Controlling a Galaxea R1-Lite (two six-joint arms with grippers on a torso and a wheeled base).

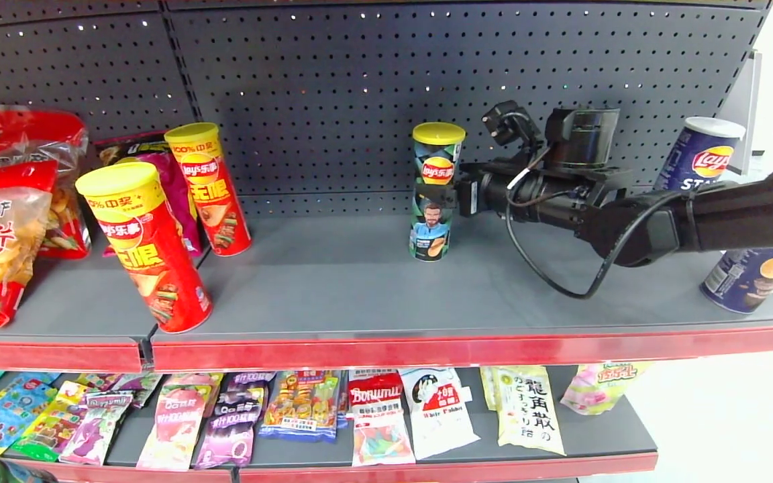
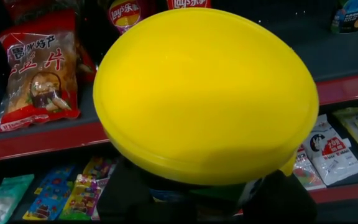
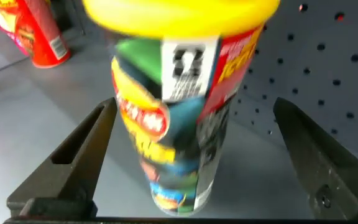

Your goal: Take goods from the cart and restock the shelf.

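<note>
Grey shelf bears chip can upright inside the spread right claw

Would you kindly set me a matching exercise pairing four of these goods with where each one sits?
1 green can
2 blue can
3 front red can
4 white pouch

A lower shelf
B right end of upper shelf
C between open fingers of right end effector
D front left of upper shelf

Pairs: 1-C, 2-B, 3-D, 4-A
</note>
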